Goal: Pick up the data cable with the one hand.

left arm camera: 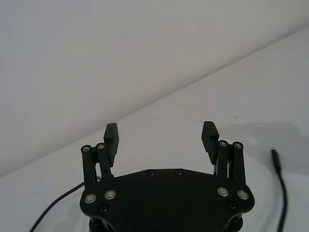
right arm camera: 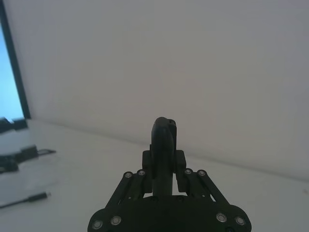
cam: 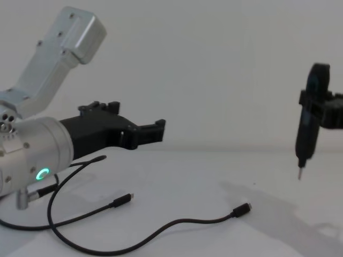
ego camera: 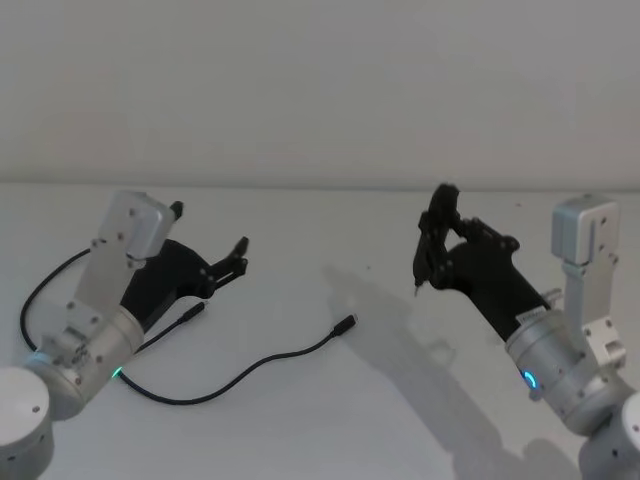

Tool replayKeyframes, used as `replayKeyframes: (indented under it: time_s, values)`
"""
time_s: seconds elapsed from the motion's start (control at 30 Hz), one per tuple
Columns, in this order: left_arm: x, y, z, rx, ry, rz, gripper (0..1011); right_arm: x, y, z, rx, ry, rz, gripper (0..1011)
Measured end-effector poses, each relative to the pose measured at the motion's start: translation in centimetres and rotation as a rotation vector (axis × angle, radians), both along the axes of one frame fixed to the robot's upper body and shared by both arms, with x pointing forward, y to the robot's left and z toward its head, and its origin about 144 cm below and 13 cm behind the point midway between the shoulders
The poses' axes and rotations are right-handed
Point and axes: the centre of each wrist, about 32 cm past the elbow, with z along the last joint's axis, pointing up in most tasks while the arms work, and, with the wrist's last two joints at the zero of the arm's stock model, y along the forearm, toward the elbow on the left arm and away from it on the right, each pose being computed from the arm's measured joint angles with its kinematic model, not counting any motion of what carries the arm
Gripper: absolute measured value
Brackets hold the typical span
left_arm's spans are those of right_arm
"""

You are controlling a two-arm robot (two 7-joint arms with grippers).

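Data cable [ego camera: 300, 351] lies loose on the white tabletop [ego camera: 330, 430], nothing touching it. Nearest the robot is the cable's long sagging run [cam: 187, 220]. It ends in the right plug [ego camera: 347, 322] at the cable's right. The second plug [ego camera: 195, 310] sits left of that, a bit farther back. The cable's left part curls in a loop beneath the left arm.

Left end effector [ego camera: 238, 258] hovers above and just behind the cable's left part, off the tabletop. It is spread wide, with fingers [left arm camera: 112, 137] far apart and nothing between them. In its wrist view a cable plug [left arm camera: 275, 158] lies on the tabletop, clear of the fingers.

Right end effector [ego camera: 440, 255] is well right of the cable's right plug, farther back and raised high. It is closed narrow on a dark stick [cam: 308, 134]. The stick stands upright, thin tip down, tip well off the tabletop. The stick is a screwdriver.

Plain wall [ego camera: 320, 90] is farthest back.
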Motion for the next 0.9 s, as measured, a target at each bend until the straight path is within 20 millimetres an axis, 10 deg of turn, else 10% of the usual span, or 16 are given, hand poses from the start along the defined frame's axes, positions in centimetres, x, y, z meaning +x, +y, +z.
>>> replayKeyframes:
  time_s: [0.9]
  values:
    - [2.4,-0.5,3.1,0.127,0.198,-0.242,1001,5.7,-0.9,0.0,0.074,-0.059,0.127,275]
